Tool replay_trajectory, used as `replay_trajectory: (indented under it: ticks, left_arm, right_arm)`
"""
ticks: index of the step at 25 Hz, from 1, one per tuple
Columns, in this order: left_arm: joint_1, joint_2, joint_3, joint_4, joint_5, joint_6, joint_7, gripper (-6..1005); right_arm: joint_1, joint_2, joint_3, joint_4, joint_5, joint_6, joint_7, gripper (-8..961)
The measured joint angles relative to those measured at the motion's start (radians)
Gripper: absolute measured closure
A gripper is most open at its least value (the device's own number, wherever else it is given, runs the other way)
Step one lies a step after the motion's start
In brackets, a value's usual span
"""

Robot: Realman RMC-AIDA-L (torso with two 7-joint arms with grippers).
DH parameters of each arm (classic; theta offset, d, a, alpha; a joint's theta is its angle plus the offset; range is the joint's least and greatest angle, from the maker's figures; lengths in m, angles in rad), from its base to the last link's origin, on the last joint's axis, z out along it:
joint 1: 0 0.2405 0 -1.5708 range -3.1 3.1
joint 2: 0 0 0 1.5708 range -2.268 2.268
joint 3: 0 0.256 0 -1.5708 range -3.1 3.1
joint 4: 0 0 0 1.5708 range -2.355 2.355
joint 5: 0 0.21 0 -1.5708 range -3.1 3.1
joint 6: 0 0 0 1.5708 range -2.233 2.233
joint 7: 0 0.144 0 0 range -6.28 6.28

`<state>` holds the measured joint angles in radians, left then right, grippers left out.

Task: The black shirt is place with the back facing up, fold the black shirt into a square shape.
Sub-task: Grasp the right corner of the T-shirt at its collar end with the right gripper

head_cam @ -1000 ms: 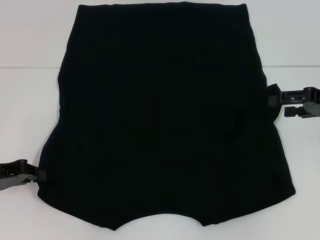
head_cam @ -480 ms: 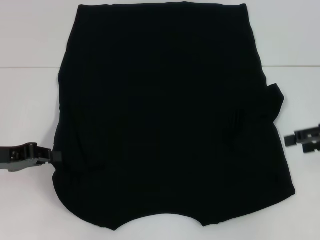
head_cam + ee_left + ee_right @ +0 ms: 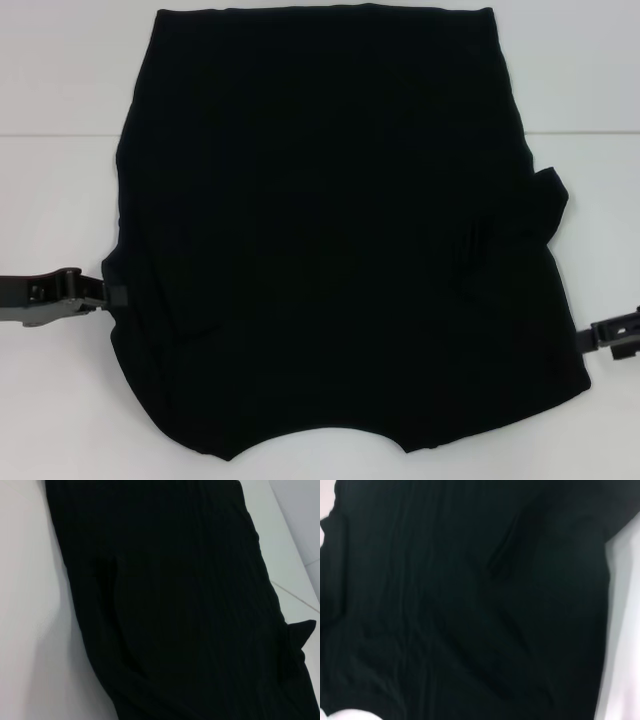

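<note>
The black shirt (image 3: 330,230) lies flat and fills most of the head view, with its curved edge nearest me. It also fills the left wrist view (image 3: 175,605) and the right wrist view (image 3: 470,605). My left gripper (image 3: 112,296) is at the shirt's left edge, shut on the fabric there. The lower left part of the shirt is drawn inward. A small folded flap (image 3: 548,200) sticks out on the shirt's right side. My right gripper (image 3: 592,340) is low at the shirt's right edge, open and holding nothing.
The shirt rests on a white table (image 3: 60,200), with bare surface to the left and right of it. A thin seam line (image 3: 60,135) crosses the table at the far side.
My left gripper moved up and inward, and the shirt's lower left corner came with it. My right gripper left the side flap and moved down to the lower right edge.
</note>
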<state>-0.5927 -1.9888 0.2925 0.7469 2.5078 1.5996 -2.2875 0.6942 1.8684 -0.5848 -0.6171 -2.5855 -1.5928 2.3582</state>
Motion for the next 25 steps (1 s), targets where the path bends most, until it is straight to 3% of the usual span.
replay_trajectory:
  ticks: [5,14,19,25]
  left_arm:
    - [0.0,0.001,-0.002,0.0,0.001,-0.009,-0.003,971]
    - [-0.001,0.001,-0.003,0.0,-0.001,-0.014,-0.005,970]
    - [-0.001,0.001,-0.003,0.0,-0.002,-0.024,-0.011,970]
    - [-0.001,0.001,-0.003,0.0,-0.002,-0.024,-0.012,970]
  right_arm:
    - [0.001,0.022,-0.003,-0.002,-0.025,0.014,-0.007,162]
    - [0.001,0.025,-0.012,0.0,-0.026,0.014,0.005,272]
    - [0.001,0.026,-0.019,0.006,-0.027,0.026,0.006,475]
    - [0.003,0.032,-0.028,0.007,-0.064,0.056,0.024,481]
